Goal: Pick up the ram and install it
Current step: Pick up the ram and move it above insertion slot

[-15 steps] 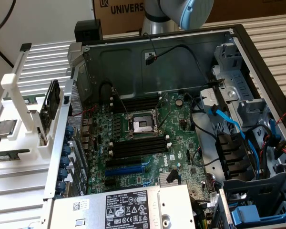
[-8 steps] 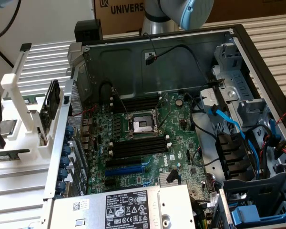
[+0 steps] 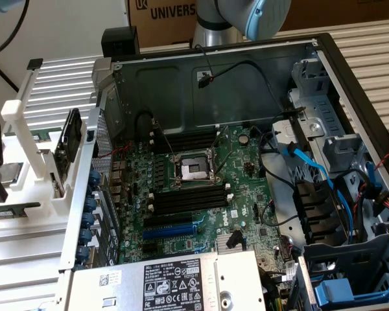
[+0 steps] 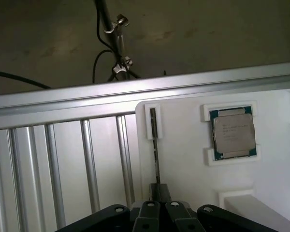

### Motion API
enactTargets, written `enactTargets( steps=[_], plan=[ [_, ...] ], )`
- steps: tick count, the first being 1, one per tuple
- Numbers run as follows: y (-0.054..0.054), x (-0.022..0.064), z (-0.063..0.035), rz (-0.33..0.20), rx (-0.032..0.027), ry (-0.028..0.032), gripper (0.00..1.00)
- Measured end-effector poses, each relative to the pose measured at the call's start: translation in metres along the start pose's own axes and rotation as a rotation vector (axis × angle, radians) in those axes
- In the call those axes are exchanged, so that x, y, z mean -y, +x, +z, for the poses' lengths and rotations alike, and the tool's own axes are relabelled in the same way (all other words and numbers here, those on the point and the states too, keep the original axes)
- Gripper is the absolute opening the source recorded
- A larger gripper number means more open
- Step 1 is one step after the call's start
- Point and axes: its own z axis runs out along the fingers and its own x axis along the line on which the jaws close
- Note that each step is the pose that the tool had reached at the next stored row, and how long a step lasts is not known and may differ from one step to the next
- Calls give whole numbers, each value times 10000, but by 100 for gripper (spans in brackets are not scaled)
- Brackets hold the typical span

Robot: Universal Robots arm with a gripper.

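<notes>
A brown cardboard box with dark printed letters stands behind the ribbed silver aluminium tabletop; in the wrist view a dull brown floor lies beyond, crossed by a black cable.

Behind the open computer case, a cardboard box is showing the dark letters "UNIVERS" beside a boxed logo. At the case's near edge, a black label on the power supply is carrying white print too small to read.
</notes>
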Motion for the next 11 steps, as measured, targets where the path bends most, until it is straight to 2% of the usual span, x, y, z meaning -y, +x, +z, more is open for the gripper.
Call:
enactTargets(
  steps=[7,8,9,10,11],
  plan=[
    [0,0,0,0,0,0,11],
    [0,0,0,0,0,0,15],
    [0,0,0,0,0,0,15],
    [0,0,0,0,0,0,21],
    [0,0,0,0,0,0,21]
  ],
)
